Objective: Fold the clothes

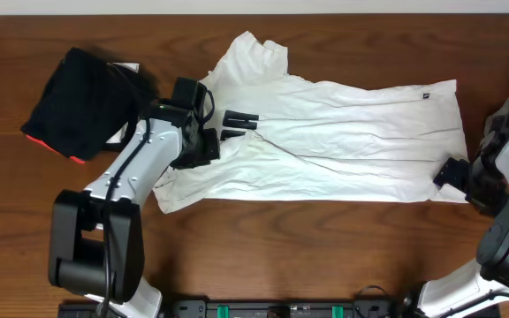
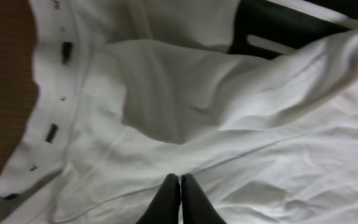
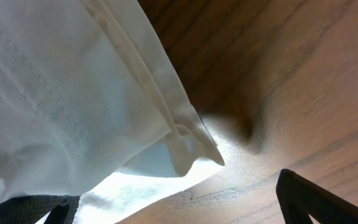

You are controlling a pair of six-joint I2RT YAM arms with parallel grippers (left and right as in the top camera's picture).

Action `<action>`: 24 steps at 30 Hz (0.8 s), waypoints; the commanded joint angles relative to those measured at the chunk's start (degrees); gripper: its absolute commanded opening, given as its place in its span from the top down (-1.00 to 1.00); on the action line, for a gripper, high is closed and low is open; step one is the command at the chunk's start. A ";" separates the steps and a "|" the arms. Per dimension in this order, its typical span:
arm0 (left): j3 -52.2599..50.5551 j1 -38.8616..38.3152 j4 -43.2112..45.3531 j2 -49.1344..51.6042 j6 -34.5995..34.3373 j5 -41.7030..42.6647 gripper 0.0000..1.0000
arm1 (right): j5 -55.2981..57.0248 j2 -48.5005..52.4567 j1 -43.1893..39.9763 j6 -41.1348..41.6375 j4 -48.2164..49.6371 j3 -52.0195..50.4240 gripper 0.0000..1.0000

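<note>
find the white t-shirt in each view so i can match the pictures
Overhead: the white T-shirt lies spread across the middle of the table.
Left wrist: the T-shirt fills nearly the whole frame, rumpled.
Right wrist: the T-shirt fills the upper left, with a hem corner near the centre.
Shared landmark: the wooden table, bare along the left edge in the left wrist view and at the right in the right wrist view.

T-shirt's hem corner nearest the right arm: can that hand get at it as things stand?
Probably yes. The right hand sits open right beside that T-shirt corner, with nothing between them.
</note>
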 commanded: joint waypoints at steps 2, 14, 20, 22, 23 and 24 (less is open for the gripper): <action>-0.63 -0.02 -0.15 1.84 0.76 -2.78 0.88 | -2.36 4.72 0.66 0.26 1.09 -3.15 -0.98; -1.05 -0.02 1.20 6.23 0.76 -2.78 0.88 | -2.38 4.72 0.70 0.26 1.11 -3.15 -0.99; -1.07 -0.02 3.65 6.95 0.76 -2.78 0.88 | -2.38 4.72 0.70 0.26 1.09 -3.15 -0.98; -1.05 -0.02 4.50 6.97 0.76 -2.78 0.88 | -2.38 4.72 0.70 0.26 1.09 -3.15 -0.98; -1.05 -0.02 4.72 6.97 0.76 -2.78 0.88 | -2.38 4.72 0.70 0.26 1.09 -3.15 -0.98; -1.07 -0.02 5.03 6.95 0.76 -2.78 0.88 | -2.38 4.72 0.70 0.26 1.09 -3.15 -0.99</action>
